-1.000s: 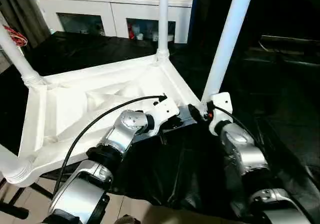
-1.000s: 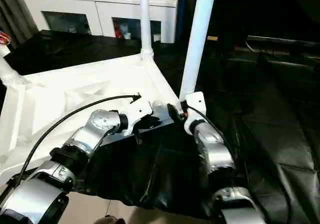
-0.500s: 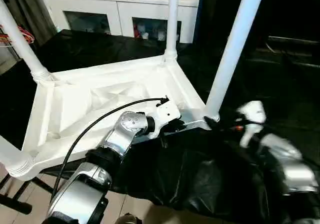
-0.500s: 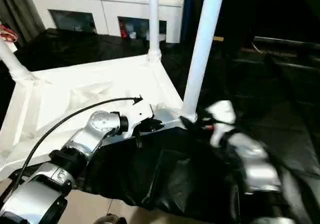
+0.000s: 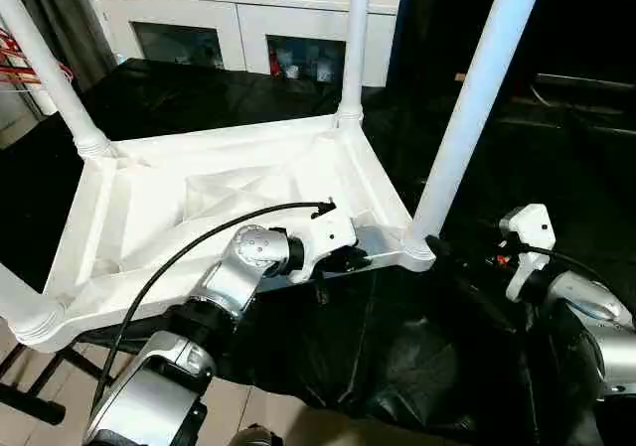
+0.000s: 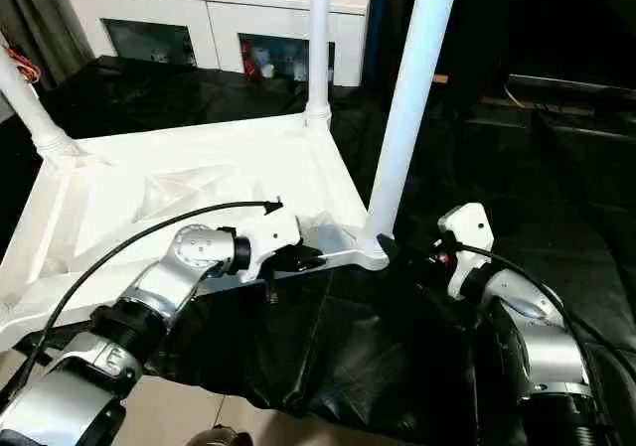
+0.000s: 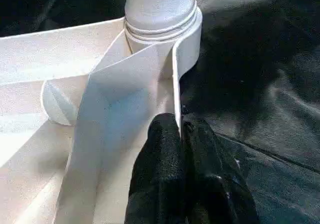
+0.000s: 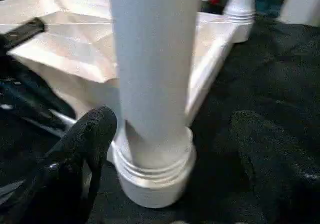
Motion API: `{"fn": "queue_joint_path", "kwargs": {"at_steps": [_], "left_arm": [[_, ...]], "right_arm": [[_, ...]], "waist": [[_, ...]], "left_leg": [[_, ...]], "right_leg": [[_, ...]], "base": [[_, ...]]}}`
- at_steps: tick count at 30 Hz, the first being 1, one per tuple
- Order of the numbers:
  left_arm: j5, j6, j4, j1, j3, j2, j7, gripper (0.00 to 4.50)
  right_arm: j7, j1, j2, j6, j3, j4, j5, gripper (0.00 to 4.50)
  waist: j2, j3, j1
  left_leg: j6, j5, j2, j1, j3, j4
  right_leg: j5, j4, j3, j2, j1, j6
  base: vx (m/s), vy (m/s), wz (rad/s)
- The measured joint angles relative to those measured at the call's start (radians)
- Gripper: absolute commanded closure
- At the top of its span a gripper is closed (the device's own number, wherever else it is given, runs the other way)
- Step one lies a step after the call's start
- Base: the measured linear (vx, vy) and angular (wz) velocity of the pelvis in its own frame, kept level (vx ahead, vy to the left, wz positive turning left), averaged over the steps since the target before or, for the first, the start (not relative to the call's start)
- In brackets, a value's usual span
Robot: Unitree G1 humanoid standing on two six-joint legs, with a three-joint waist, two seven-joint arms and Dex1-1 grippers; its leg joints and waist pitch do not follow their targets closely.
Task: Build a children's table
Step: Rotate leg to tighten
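Observation:
The children's table lies upside down on a black cloth, its white ribbed top point(image 5: 199, 208) facing up. White legs stand in the corner sockets: near right point(image 5: 477, 98), far right point(image 5: 354, 39), far left point(image 5: 45, 69), near left point(image 5: 20, 302). My left gripper point(image 7: 179, 126) is shut on the top's thin rim point(image 7: 174, 84), just beside the near right socket point(image 7: 160, 14). My right gripper point(image 8: 172, 129) is open, a little to the right of that leg point(image 8: 150, 59). The leg's base stands between its fingers point(image 8: 92, 131), and they do not touch it.
A white cabinet point(image 5: 248, 19) with glass doors stands at the back. The black cloth point(image 5: 397, 347) hangs over the near edge, with bare floor point(image 5: 60, 386) below at the left. Red cables point(image 5: 15, 64) hang at the far left. Dark ground lies to the right.
My right gripper has drawn back to the right, away from the near right leg's base, and stands wider open. The left gripper keeps its hold on the rim. The camera has shifted.

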Motion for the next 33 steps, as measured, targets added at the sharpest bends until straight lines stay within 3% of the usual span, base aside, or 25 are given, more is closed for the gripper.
{"fn": "queue_joint_path", "kwargs": {"at_steps": [7,12,17,22,32,33], "left_arm": [[-0.001,0.006,-0.020,0.000,-0.012,0.033,-0.057,4.50],[-0.004,0.006,-0.027,0.000,-0.019,0.056,-0.100,4.50],[-0.021,0.004,-0.038,0.000,-0.030,0.085,-0.165,4.50],[-0.028,0.003,-0.062,0.008,-0.034,0.107,-0.225,4.50],[-0.035,-0.012,-0.070,0.010,-0.048,0.132,-0.258,4.50],[-0.035,-0.013,-0.070,0.010,-0.049,0.134,-0.259,4.50]], "right_arm": [[0.052,0.000,-0.027,0.015,0.033,-0.014,0.008,0.04],[0.078,-0.021,-0.045,0.014,0.090,0.000,-0.052,0.04],[0.107,-0.056,-0.050,0.013,0.123,0.029,-0.064,0.04],[0.155,-0.089,-0.041,0.010,0.157,0.051,-0.064,0.62],[0.280,-0.118,-0.068,0.001,0.226,0.074,-0.077,1.28],[0.284,-0.118,-0.067,-0.001,0.230,0.078,-0.085,1.53]], "waist": [[0.000,0.000,0.002],[0.000,0.000,0.000],[0.000,0.000,0.002],[0.000,0.000,0.005],[-0.001,0.000,0.009],[-0.001,0.000,0.009]], "left_leg": [[0.000,0.000,0.000,0.000,0.000,0.000],[0.000,0.000,0.000,0.000,0.000,0.000],[0.000,0.000,0.000,0.001,0.000,0.000],[0.000,0.000,0.000,0.001,0.000,0.000],[0.000,0.000,0.001,0.001,0.000,0.002],[0.000,0.000,0.001,0.001,0.000,0.002]], "right_leg": [[0.000,0.000,0.000,0.000,0.000,0.000],[0.000,0.001,0.000,0.000,0.000,0.000],[0.000,0.001,0.000,0.000,0.001,-0.001],[0.001,0.001,0.000,0.000,0.001,-0.001],[0.001,0.003,0.000,0.000,0.001,-0.001],[0.001,0.004,0.000,0.000,0.001,-0.001]], "base": [[0.000,0.000,0.00],[0.000,0.000,0.00],[0.000,0.000,0.00],[0.000,0.000,0.00],[0.000,0.000,0.00],[0.000,0.000,0.00]]}}
